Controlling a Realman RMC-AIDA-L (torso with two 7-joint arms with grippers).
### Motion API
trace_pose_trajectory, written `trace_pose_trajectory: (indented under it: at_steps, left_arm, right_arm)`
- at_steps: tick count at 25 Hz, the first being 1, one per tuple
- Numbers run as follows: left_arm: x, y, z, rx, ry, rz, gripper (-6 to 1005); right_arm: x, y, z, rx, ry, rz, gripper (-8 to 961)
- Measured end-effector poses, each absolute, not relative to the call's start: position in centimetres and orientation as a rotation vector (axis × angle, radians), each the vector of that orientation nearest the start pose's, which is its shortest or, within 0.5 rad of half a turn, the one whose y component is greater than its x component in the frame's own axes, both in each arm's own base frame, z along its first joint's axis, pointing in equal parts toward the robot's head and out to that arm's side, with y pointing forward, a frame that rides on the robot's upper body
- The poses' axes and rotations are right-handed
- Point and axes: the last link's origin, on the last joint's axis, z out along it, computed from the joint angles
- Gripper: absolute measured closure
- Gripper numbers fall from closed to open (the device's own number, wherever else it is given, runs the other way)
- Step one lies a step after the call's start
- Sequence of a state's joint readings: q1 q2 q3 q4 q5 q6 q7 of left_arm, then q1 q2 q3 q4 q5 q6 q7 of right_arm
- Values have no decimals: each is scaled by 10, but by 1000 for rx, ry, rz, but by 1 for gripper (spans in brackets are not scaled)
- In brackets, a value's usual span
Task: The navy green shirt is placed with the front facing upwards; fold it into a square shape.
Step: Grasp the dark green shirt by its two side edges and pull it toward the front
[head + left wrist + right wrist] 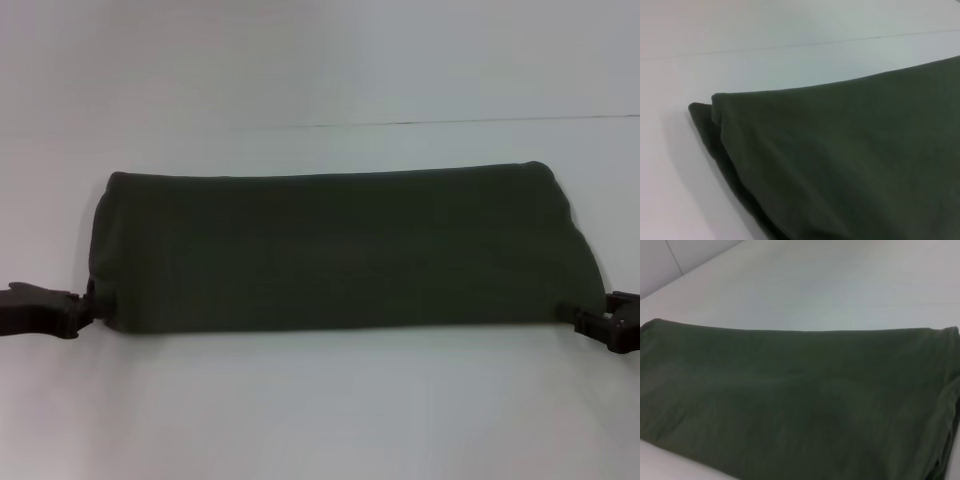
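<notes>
The navy green shirt [340,250] lies on the white table as a long, folded band running left to right, its plain dark fabric facing up with no lettering or collar showing. My left gripper [88,303] sits low on the table at the band's near left corner, touching the cloth. At the near right corner my right gripper [585,318] meets the cloth in the same way. The left wrist view shows the shirt [850,160] close up with stacked layers at its end. In the right wrist view the shirt [790,390] fills most of the picture.
The white table [320,420] stretches bare in front of and behind the shirt. A thin dark seam [450,122] crosses the tabletop beyond the shirt's far edge.
</notes>
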State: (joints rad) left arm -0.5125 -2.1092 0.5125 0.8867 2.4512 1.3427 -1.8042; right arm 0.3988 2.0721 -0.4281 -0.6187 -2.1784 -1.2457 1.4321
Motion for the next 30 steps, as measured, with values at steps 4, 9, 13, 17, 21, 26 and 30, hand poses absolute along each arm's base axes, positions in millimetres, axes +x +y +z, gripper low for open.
trace_pose_trajectory:
  at_steps: [4, 9, 13, 17, 21, 26, 30]
  left_arm:
    - [-328, 341, 39, -2369, -1112, -180, 987]
    - [-328, 341, 39, -2380, -1091, -173, 987]
    - [-328, 340, 40, -2400, -1080, -172, 987]
    - [-328, 335, 43, -2435, -1039, -170, 987]
    - [-329, 327, 47, -2452, -1018, -163, 987]
    - [-334, 311, 51, -2472, -1011, -181, 987]
    - [-338, 298, 50, -2501, -1002, -191, 987]
  right_arm:
    - [372, 306, 22, -2252, 1044, 405, 620]
    - [372, 305, 23, -2255, 1041, 405, 775]
    - [372, 304, 22, -2262, 1029, 405, 843]
    - [371, 301, 20, -2272, 1018, 411, 893]
    - [370, 294, 17, -2293, 1001, 431, 930]
    - [372, 284, 15, -2314, 987, 443, 929]
    - [375, 270, 14, -2338, 979, 461, 930]
